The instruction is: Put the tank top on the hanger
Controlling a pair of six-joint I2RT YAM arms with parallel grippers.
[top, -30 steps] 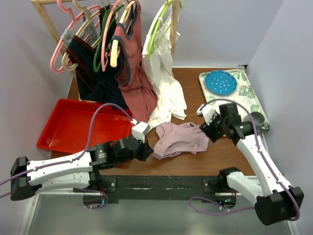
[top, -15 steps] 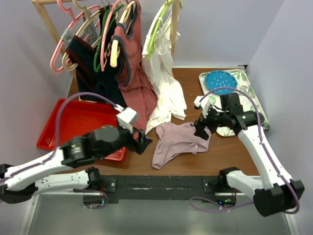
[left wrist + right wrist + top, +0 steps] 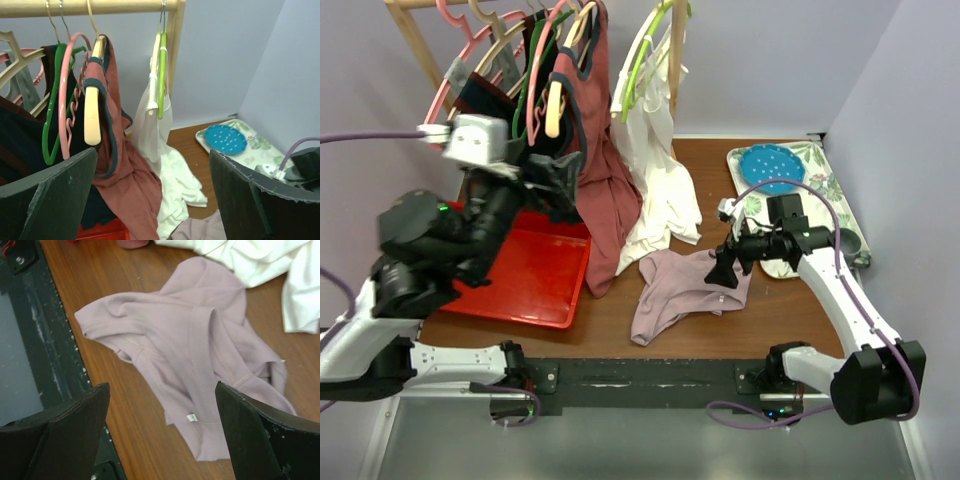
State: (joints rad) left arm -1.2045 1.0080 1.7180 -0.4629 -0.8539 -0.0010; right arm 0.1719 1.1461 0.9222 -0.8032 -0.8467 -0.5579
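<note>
Surface: brown wooden table (image 3: 750, 335), lilac walls (image 3: 770, 60) | pale mauve tank top (image 3: 200, 340) crumpled on table, directly under right gripper (image 3: 162, 385), jaws apart, empty | left gripper (image 3: 152, 152) spread wide near salmon-pink plastic hanger (image 3: 61, 110) on wooden rail (image 3: 100, 7)

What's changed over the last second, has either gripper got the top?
The left gripper swung up from beside the tank top to the clothes rack, open and empty. The right gripper edged left above the top, open. The tank top remains on the table, loose.
</note>
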